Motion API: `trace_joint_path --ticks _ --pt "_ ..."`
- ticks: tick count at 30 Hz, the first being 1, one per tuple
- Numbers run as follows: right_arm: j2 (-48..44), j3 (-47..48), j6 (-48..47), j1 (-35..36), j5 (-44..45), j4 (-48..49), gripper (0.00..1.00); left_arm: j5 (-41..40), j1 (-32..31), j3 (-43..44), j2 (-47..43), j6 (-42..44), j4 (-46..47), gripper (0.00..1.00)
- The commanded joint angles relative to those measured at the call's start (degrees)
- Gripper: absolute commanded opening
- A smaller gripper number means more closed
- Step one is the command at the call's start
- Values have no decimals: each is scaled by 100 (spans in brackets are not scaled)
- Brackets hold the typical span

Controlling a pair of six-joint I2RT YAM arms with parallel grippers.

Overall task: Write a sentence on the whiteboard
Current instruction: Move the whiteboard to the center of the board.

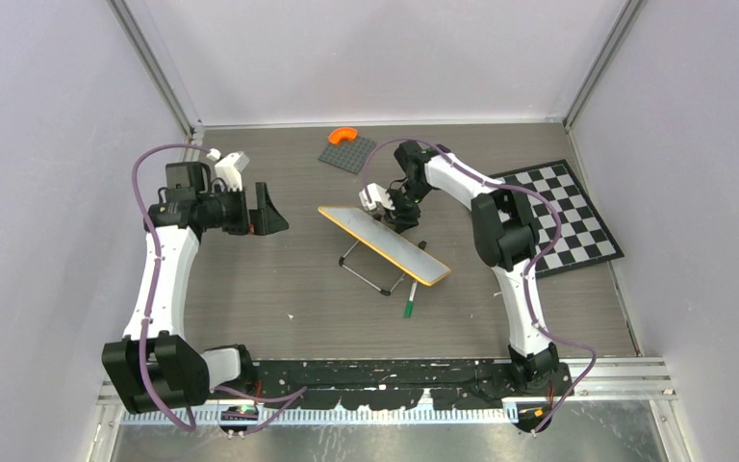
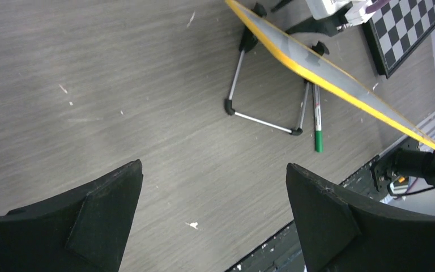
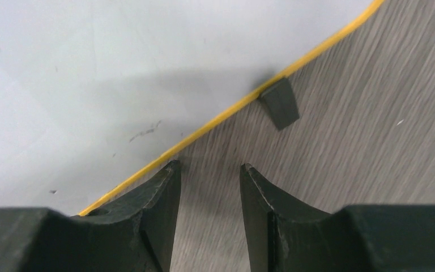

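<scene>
The whiteboard [image 1: 385, 243] stands tilted on its silver wire stand [image 1: 370, 269] mid-table. It is seen at a slant here and in the left wrist view [image 2: 323, 73]. In the right wrist view its white face [image 3: 90, 68] shows only faint smudges; no green sentence is visible. A green marker [image 1: 410, 300] lies on the table by the stand's front, also in the left wrist view [image 2: 317, 122]. My right gripper [image 1: 399, 217] is open and empty at the board's far side, its tips [image 3: 209, 164] just off the yellow frame near a black clip [image 3: 279, 102]. My left gripper [image 1: 271, 214] is open and empty at the left [image 2: 214, 164].
A black-and-white checkerboard [image 1: 563, 217] lies at the right, also in the left wrist view [image 2: 405, 25]. A grey plate [image 1: 348, 154] with an orange arc piece [image 1: 343, 136] sits at the back. A black rail [image 1: 394, 371] runs along the near edge.
</scene>
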Motion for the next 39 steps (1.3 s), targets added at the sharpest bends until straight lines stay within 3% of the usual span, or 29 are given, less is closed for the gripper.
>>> trace_joint_path --ticks 1,8,12,18,25,30,39 --pt "-208 -81 375 -310 -56 -390 48 85 9 427 191 -12 381 100" --pt "-423 -613 118 -518 332 -770 44 57 8 389 172 238 301 100" --pt "-812 -1441 49 -271 634 -404 43 -51 28 539 162 226 178 100" --pt "-1111 -1810 202 84 552 -628 42 -76 123 747 227 132 -6 100" --pt "-1705 -2456 991 640 272 -343 43 135 280 804 295 94 -141 100" --pt "-1904 -2542 1444 774 -8 -287 46 216 293 798 282 96 -215 100" --pt "-1897 -1825 1187 101 87 -111 46 387 293 863 299 103 -264 100"
